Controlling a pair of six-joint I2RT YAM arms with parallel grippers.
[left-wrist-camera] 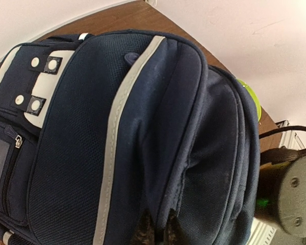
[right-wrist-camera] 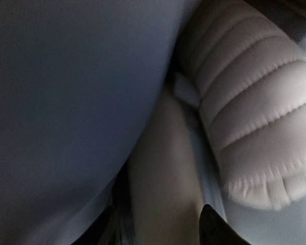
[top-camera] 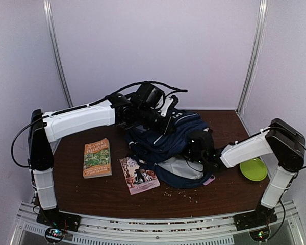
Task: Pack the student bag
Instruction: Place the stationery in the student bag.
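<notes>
The student bag [top-camera: 160, 140], navy blue with white stripes, lies in the middle of the table with its mouth toward the near right. My left gripper [top-camera: 166, 124] reaches over its top. In the left wrist view the left gripper [left-wrist-camera: 158, 232] is shut on a fold of the bag's navy fabric [left-wrist-camera: 158, 127]. My right gripper [top-camera: 196, 147] is pushed into the bag's mouth. The right wrist view shows only the grey lining [right-wrist-camera: 66, 102], a padded panel [right-wrist-camera: 255, 117] and a beige fold [right-wrist-camera: 160, 168]. One dark fingertip [right-wrist-camera: 214, 228] stands right at the right edge of that fold, jaws apart.
A green book [top-camera: 97, 157] and a second book [top-camera: 138, 175] lie on the brown table [top-camera: 92, 196] left of the bag. A lime-green plate [top-camera: 253, 169] sits at the right edge. Something small and pink [top-camera: 209, 179] pokes out at the bag's near edge.
</notes>
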